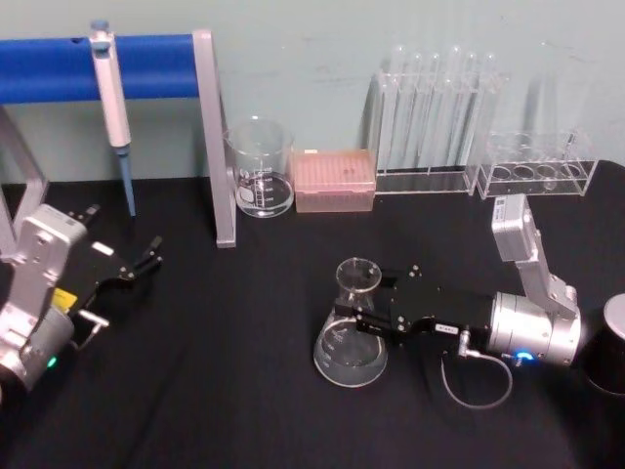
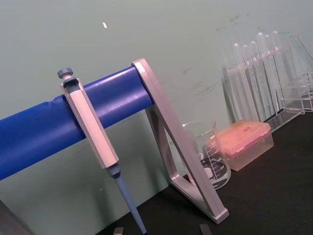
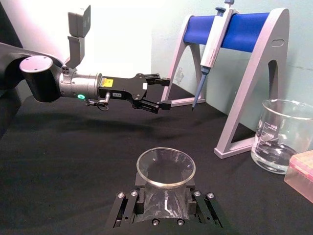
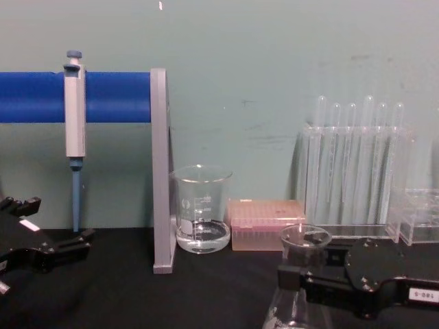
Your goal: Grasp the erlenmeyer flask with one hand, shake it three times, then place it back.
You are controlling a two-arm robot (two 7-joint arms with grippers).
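Erlenmeyer flask (image 1: 350, 360) stood upright mid-table, long axis vertical, mouth upward, neck clenched by the right gripper (image 1: 359, 315). Open black table (image 1: 225, 371) lay ahead and leftward. The left gripper (image 1: 146, 257) idled at the left edge, fingers apart.

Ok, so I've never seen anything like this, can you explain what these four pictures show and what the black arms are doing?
It is a two-armed robot at a black table. One picture looks down from its head, one across from its chest, and one comes from each wrist. The right arm has its jaws closed around the neck of the erlenmeyer flask. The left arm sits aside, jaws open. At the back stand a beaker, a pink tip box, test tubes in a rack, and a pipette hanging on a blue stand.
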